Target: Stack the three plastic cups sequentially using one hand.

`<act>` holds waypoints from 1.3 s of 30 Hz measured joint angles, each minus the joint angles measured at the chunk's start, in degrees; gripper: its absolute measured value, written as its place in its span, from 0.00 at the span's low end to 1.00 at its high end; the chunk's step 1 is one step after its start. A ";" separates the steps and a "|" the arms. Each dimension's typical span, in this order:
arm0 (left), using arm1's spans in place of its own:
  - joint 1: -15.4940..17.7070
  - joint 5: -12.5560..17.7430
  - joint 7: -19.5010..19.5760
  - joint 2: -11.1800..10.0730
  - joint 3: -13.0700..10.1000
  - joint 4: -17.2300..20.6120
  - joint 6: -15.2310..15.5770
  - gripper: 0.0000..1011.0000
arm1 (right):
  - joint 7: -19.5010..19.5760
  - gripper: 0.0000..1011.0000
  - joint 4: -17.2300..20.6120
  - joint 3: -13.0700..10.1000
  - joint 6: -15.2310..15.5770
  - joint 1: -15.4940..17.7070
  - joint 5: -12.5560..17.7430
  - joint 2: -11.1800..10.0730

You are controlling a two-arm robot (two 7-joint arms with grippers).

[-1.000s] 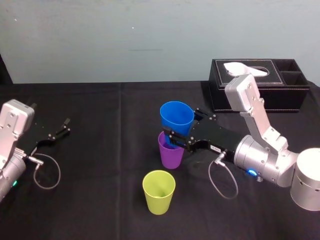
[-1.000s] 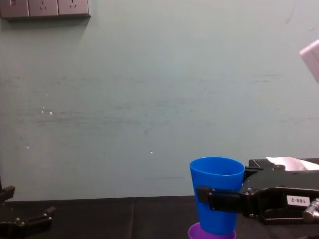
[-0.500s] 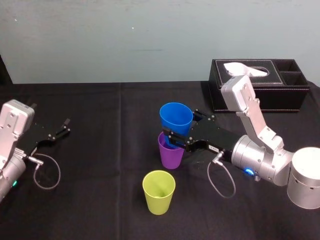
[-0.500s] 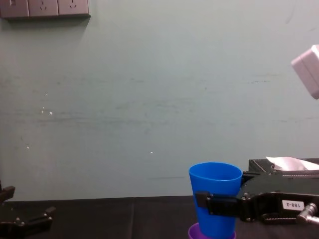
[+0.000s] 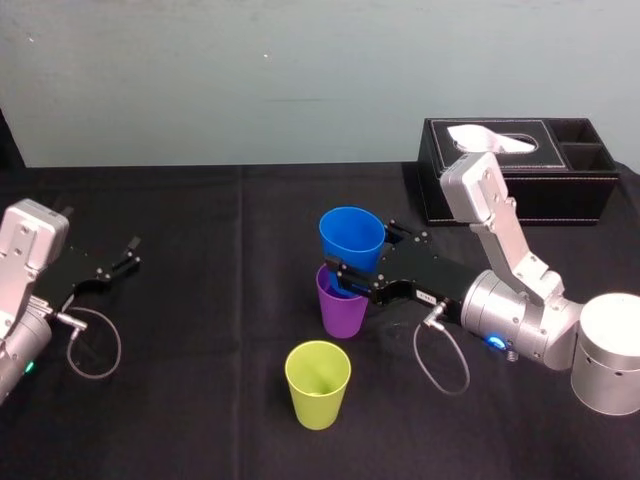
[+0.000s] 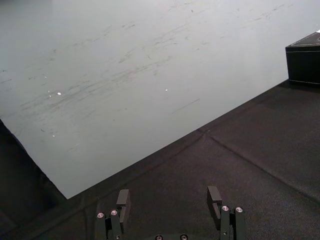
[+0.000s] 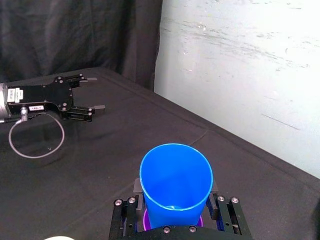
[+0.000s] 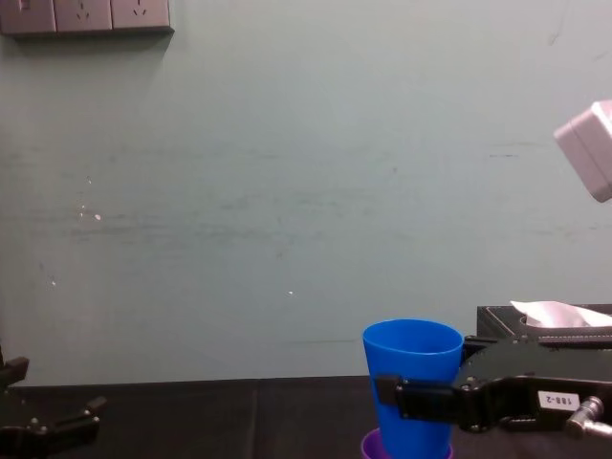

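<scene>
The blue cup [image 5: 352, 235], purple cup [image 5: 341, 312] and yellow-green cup [image 5: 318, 384] look like smooth plastic with a soft sheen. My right tool [image 5: 358, 258], clamped on the blue cup, is matt black. My left tool [image 5: 133, 252], at the far left with its fingers apart, has the same finish. My right arm [image 5: 500, 215] is smooth light grey, faintly glossy. The tabletop [image 5: 200, 400] wears matt black cloth. The tissue box [image 5: 580, 190], far right, looks like black stitched leather and holds a white paper tissue [image 5: 490, 137]. The wall [image 5: 300, 80] is matt, scuffed paint.

blue cup [image 5: 352, 236], purple cup [image 5: 340, 310], yellow-green cup [image 5: 318, 384], black tablecloth [image 5: 200, 300], black tissue box [image 5: 572, 196]
</scene>
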State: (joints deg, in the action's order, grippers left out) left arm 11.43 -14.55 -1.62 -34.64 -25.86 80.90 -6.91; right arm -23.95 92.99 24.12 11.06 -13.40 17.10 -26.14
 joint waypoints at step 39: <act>0.00 0.00 0.00 0.00 0.00 0.00 0.00 1.00 | -1.31 0.71 -3.67 1.01 -1.53 -0.39 -0.60 0.60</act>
State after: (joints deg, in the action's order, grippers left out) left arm 11.43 -14.55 -1.62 -34.65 -25.86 80.90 -6.91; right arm -25.26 89.32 25.13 9.53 -13.79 16.50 -25.54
